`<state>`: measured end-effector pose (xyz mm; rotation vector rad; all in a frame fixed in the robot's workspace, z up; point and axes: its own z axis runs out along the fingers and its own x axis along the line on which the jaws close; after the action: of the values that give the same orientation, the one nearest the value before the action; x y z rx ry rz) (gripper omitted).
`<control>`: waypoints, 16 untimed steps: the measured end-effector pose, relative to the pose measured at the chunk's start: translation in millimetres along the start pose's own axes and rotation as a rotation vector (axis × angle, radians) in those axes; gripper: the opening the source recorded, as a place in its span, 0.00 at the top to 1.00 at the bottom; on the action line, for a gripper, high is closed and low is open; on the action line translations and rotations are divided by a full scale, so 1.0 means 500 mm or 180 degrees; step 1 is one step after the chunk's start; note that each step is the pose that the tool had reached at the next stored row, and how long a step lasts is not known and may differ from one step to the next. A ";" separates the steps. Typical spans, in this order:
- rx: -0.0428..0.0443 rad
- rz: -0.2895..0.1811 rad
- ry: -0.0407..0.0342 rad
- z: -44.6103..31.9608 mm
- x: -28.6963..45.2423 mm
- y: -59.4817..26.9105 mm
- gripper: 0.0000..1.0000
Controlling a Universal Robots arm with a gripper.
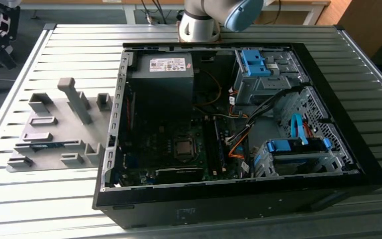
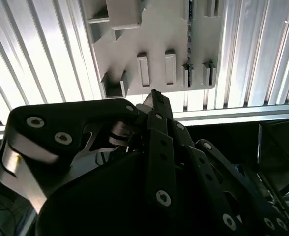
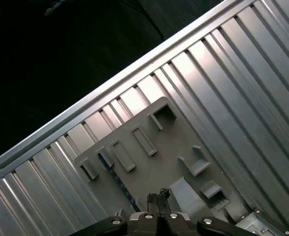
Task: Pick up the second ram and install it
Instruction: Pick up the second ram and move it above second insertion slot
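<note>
The second ram (image 1: 45, 146) is a thin blue-green stick lying on edge in the holders of the grey fixture plate (image 1: 58, 112), on the exterior view's left beside the computer case. In the first wrist view the second ram (image 3: 117, 181) shows as a narrow blue line on the plate (image 3: 149, 162). In the second wrist view it is a dark thin strip (image 2: 189, 34). My gripper (image 3: 158, 196) hangs well above the plate, apart from the ram. Its black fingers (image 2: 154, 105) meet at the tips, shut on nothing.
The open black computer case (image 1: 350, 149) takes up the middle of the ribbed metal table (image 1: 78, 45), with long black memory slots (image 1: 212, 144) on its motherboard. Grey fixture blocks, one a tall post (image 1: 78, 99), stand on the plate. The arm's base (image 1: 201, 22) sits behind the case.
</note>
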<state>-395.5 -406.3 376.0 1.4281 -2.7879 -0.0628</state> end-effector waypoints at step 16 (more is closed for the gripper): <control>-0.0008 -0.0897 0.0038 0.009 0.000 0.000 0.89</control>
<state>-395.5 -406.3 371.7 1.8024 -2.5545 -0.0588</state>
